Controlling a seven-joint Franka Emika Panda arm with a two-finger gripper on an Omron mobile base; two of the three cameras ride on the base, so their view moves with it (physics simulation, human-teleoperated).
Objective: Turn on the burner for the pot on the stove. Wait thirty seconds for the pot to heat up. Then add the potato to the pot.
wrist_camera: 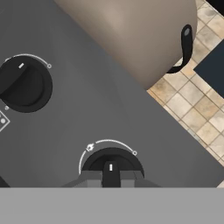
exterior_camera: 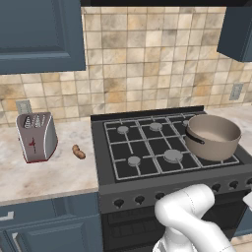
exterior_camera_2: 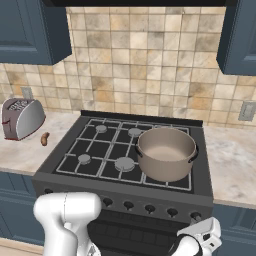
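The pot [exterior_camera: 214, 135] stands on the front right burner of the stove [exterior_camera: 147, 147], its dark handle pointing left; it is also in the right base view [exterior_camera_2: 166, 152]. In the hand view, the pot [wrist_camera: 131, 30] shows beyond the dark front panel. My gripper [wrist_camera: 110, 178] is shut on the raised bar of a black stove knob [wrist_camera: 111, 162], one finger on each side. A second knob [wrist_camera: 24, 85] sits further along the panel. My white hand [exterior_camera_2: 202, 239] is low at the stove's right front end. The potato [exterior_camera: 78, 152] lies on the counter left of the stove.
A silver toaster [exterior_camera: 36, 136] stands on the left counter beside the potato [exterior_camera_2: 45, 138]. Blue cabinets hang above on both sides [exterior_camera: 39, 34]. A row of front knobs [exterior_camera_2: 128, 205] runs along the stove panel. More counter [exterior_camera_2: 232, 160] lies right of the stove.
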